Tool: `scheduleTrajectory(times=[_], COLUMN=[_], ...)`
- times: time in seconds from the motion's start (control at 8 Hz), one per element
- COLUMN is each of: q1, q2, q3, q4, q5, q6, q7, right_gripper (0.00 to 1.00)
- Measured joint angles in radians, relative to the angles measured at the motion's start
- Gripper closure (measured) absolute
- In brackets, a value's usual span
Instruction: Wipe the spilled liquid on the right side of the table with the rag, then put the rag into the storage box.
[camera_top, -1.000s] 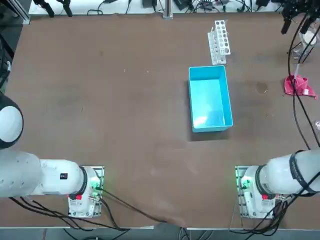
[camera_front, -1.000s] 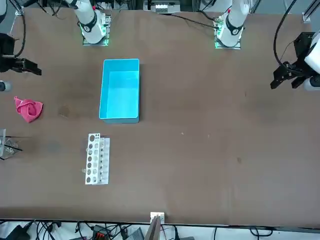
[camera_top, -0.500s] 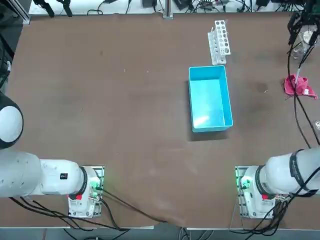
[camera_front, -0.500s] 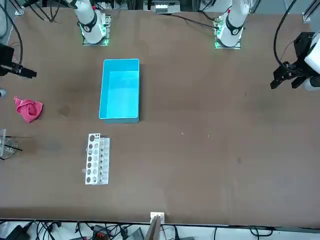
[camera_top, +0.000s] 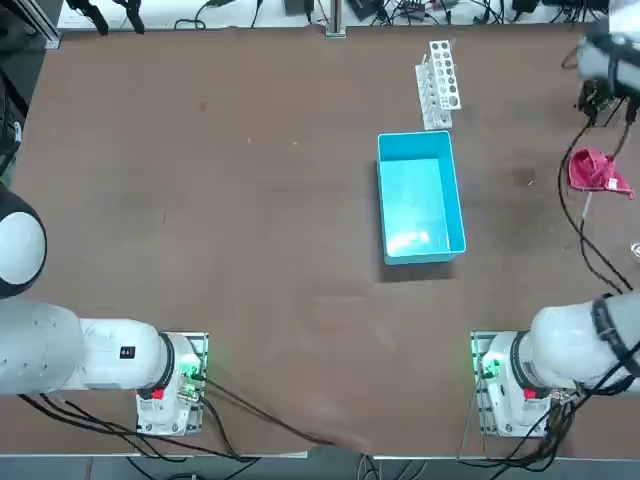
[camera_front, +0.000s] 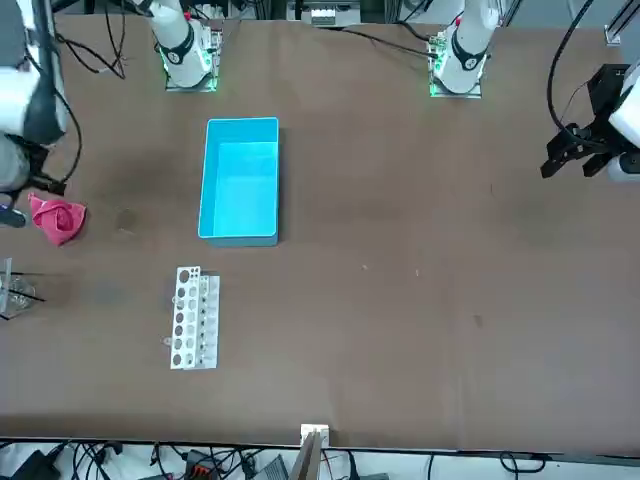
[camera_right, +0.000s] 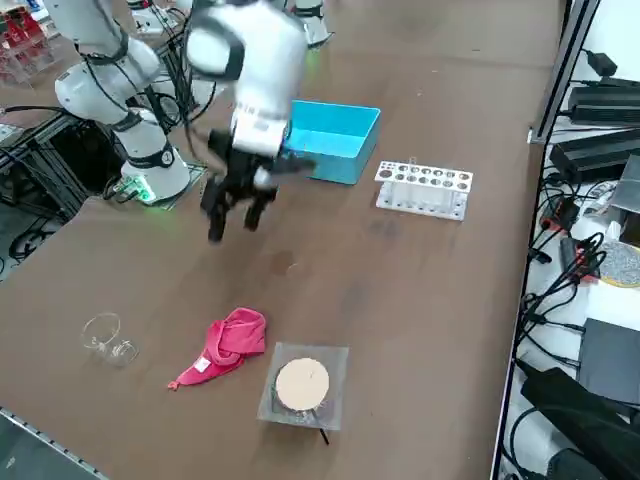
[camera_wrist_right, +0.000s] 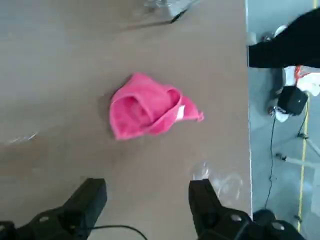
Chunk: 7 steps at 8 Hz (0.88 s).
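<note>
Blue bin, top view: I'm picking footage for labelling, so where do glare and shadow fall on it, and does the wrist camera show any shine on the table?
Top view: a pale glare patch inside the bin, near its lower end, with shadow along its left and lower sides; right wrist view: whitish streak on the table, shine on the clear cup.

Pink rag (camera_wrist_right: 148, 107) lies crumpled beyond the end effector (camera_wrist_right: 148, 192).
</note>
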Motion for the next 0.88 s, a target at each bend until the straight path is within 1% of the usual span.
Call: scheduleTrajectory(times=[0.12,0.25,0.38,0.5,0.62,0.75,0.88], q1=[-0.037,-0.053,-0.061,-0.064,-0.066,-0.070,-0.083], q2=[0.013,0.038,0.078,0.117,0.154,0.185,0.210], q3=[0.000,0.000,0.000,0.002,0.002,0.002,0.002], q4=[-0.058,-0.098,-0.121,-0.130,-0.134,-0.136,-0.136], q5=[-0.091,-0.211,-0.363,-0.478,-0.563,-0.614,-0.645], q6=[0.105,0.176,0.224,0.243,0.258,0.274,0.292], q7=[0.105,0.255,0.449,0.595,0.705,0.771,0.802], right_gripper=[0.00,0.00,0.00,0.00,0.00,0.00,0.00])
